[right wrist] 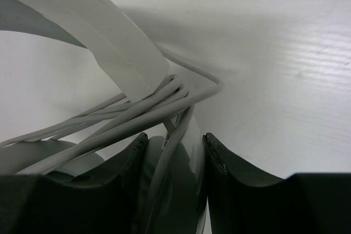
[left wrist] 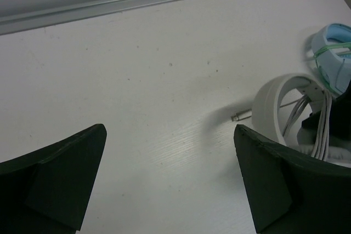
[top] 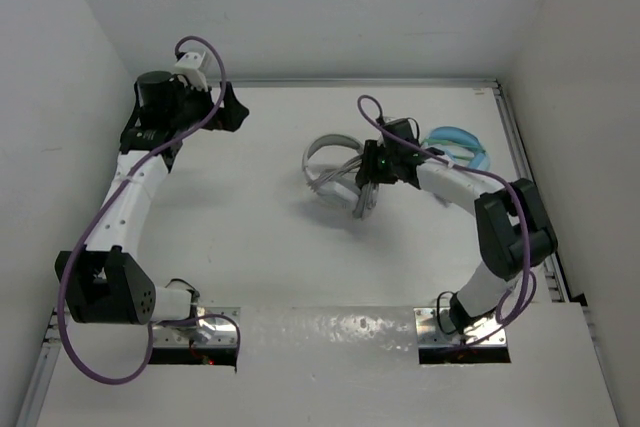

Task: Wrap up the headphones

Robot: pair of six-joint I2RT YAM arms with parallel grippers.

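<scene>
Left arm [top: 130, 197] reaches far along the left side, left end effector [left wrist: 169, 135] spread wide. Right arm [top: 500, 237] bends inward, right end effector [right wrist: 175, 152] clamped on the headphones [top: 322, 162].

White-linked arms [top: 125, 202] with black joints [top: 105, 287], purple cables [top: 220, 72] and seemingly dark-green gripper fingers [left wrist: 60, 179].

The top camera looks down from high up on the whole tabletop [top: 250, 247]. The left wrist camera sits high, with the headphones [left wrist: 267, 108] at 3 o'clock. The right wrist camera sees them very close.
</scene>
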